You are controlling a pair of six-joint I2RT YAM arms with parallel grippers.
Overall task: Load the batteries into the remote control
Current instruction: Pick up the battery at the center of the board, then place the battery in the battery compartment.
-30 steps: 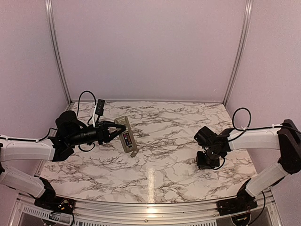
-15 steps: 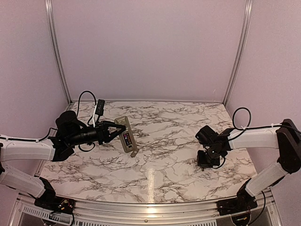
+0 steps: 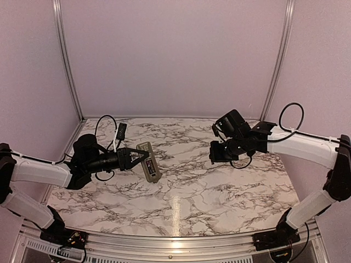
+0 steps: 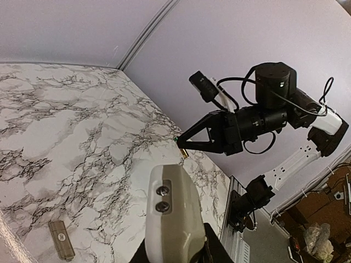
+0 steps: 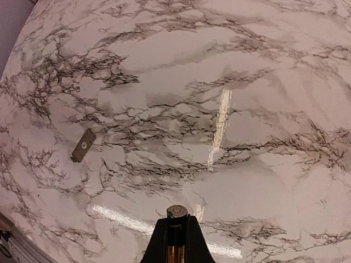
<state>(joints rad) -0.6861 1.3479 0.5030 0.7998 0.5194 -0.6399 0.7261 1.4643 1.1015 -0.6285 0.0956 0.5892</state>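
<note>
Right pincer [image 4: 181,143], previously low over the tabletop [image 3: 192,192], now hangs raised and clenched on a gold battery [image 5: 176,215] plain only in the wrist views; left pincer [image 3: 137,159] grasps the remote control [image 3: 149,163] above its left side.

One remote [image 3: 149,161] is in view, at about nine o'clock on the single marble table [image 3: 219,186] as seen from above. One battery [image 5: 176,212] shows, gold-banded with a dark tip, at six o'clock in the right wrist view. One small flat grey lid [image 5: 83,146] lies on the marble, toward nine o'clock in that same view. There are two arms, the left arm [image 3: 38,172] and the right arm [image 3: 299,143]. There are two grippers, the left gripper [image 3: 137,159] and the right gripper [image 3: 213,156].
</note>
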